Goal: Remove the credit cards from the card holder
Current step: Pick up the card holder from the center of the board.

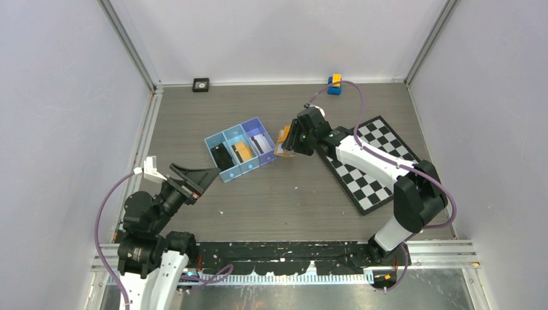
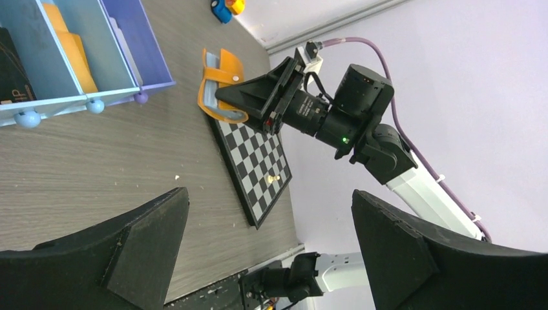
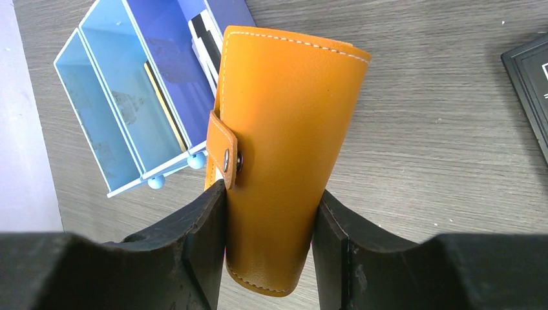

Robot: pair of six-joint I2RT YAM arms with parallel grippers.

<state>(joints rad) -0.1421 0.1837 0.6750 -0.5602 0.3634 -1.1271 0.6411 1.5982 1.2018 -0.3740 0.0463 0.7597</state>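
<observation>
The orange card holder (image 1: pixel 282 141) is pinched between the fingers of my right gripper (image 1: pixel 294 143), just right of the blue tray (image 1: pixel 231 128) and slightly above the table. In the right wrist view the card holder (image 3: pixel 284 129) fills the gap of the gripper (image 3: pixel 268 194), and its strap is snapped shut. The left wrist view shows a pale edge inside the holder (image 2: pixel 223 71); I cannot tell card from lining. A white credit card (image 1: pixel 261 142) stands in the tray's purple compartment. My left gripper (image 1: pixel 205 183) is open and empty, front left of the tray.
The tray also holds an orange item (image 1: pixel 242 152) and a black one (image 1: pixel 221 157). A chessboard (image 1: pixel 371 168) lies under the right arm. A blue-yellow toy (image 1: pixel 334 84) and a small black block (image 1: pixel 201 84) sit at the back wall.
</observation>
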